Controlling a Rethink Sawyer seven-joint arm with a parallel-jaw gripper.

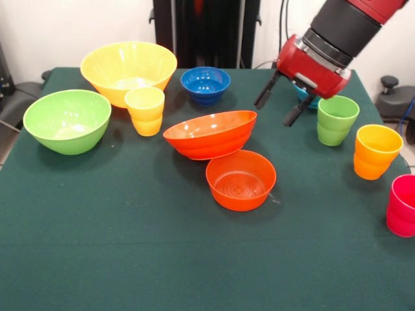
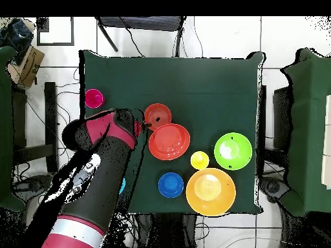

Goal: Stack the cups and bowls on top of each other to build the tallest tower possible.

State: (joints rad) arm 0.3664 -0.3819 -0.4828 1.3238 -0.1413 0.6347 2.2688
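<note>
A large orange bowl (image 1: 209,134) sits tilted at the table's middle, its near side against the rim of a small orange bowl (image 1: 240,180). My gripper (image 1: 273,114) hangs open and empty just right of the large orange bowl, above the cloth. A green cup (image 1: 336,120), an orange-yellow cup (image 1: 377,151) and a pink-red cup (image 1: 403,205) stand at the right. A yellow cup (image 1: 145,110) stands by the large yellow bowl (image 1: 128,71). A green bowl (image 1: 67,120) sits at the left and a dark blue bowl (image 1: 205,84) at the back. A light blue bowl (image 1: 303,96) is mostly hidden behind the gripper.
In the overhead view the arm (image 2: 97,174) covers the table's left side, with the gripper (image 2: 143,123) beside the two orange bowls (image 2: 169,141). The pink-red cup (image 2: 94,98) stands near the table's left edge in that view. The dark green cloth (image 1: 130,246) ends at the table's edges.
</note>
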